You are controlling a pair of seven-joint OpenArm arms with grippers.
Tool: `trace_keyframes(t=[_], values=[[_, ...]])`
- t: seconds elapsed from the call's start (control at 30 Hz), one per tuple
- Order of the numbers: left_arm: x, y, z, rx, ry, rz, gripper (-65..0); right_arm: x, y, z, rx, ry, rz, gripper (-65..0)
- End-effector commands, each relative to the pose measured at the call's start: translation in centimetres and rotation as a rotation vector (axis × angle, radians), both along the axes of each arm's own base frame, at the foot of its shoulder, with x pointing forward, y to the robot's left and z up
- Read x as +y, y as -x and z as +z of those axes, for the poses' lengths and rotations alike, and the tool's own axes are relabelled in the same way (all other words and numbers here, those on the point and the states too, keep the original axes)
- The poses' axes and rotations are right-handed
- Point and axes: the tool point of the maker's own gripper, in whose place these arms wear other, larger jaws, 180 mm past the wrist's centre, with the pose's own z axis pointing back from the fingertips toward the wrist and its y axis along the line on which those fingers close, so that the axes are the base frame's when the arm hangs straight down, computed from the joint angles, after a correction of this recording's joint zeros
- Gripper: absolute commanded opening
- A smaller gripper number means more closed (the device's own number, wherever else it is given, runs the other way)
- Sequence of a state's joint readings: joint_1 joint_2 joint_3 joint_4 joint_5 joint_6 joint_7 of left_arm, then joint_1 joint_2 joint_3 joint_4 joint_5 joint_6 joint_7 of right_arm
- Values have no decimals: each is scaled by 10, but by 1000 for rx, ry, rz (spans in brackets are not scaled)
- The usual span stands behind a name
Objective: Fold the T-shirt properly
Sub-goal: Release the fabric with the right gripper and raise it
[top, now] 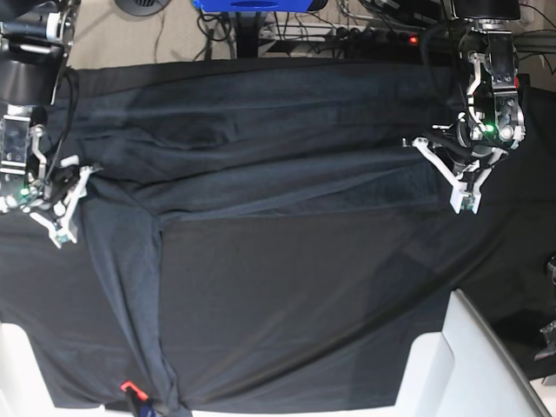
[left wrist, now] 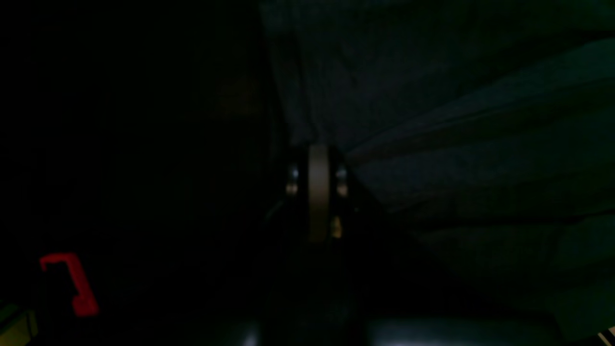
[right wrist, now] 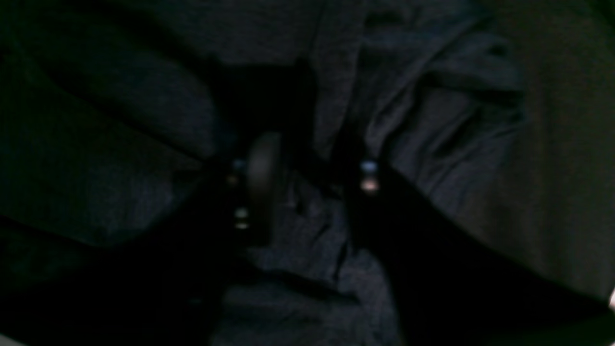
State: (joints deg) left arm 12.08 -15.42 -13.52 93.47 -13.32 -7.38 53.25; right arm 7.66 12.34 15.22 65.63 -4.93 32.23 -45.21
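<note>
You are looking at the T-shirt (top: 261,165) spread as a long band across the upper half of the base view, with a narrower strip of it running down the left side toward the bottom edge, all lying on the black table cloth (top: 304,304). Your left gripper (top: 447,182) sits at the right of that view, at the band's right end; in the left wrist view its pads (left wrist: 318,192) are pressed together at frame centre, with T-shirt fabric fanning out in taut folds toward the upper right, so it is clenched on the cloth. Your right gripper (top: 62,204) is at the left edge of the base view, over the shirt's left end. In the right wrist view its 2 fingers (right wrist: 262,182) stand apart with rumpled grey knit showing between them, so it reads as released.
</note>
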Motion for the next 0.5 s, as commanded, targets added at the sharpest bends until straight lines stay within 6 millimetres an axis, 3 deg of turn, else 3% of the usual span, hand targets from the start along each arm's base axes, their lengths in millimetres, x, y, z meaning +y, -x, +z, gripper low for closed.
trace_keyframes(t=[0.0, 0.17, 0.27, 0.3, 0.37, 0.47], values=[[7, -10, 11, -39, -24, -1, -650, -18, -15, 21, -79, 18, -39, -332], [5, -10, 10, -37, -22, -8, -650, -47, -21, 55, -211, 11, -186, -125], [6, -10, 10, -38, -23, -5, -650, -54, -23, 56, -233, -5, -220, -110], [6, -10, 10, -38, -23, -5, -650, -53, -24, 51, -237, -19, -222, -128], [6, -10, 11, -38, -23, -4, -650, -48, -25, 39, -239, -55, -225, -230], [7, -10, 11, -39, -23, -3, -650, -39, -27, 21, -225, -110, -237, -549]])
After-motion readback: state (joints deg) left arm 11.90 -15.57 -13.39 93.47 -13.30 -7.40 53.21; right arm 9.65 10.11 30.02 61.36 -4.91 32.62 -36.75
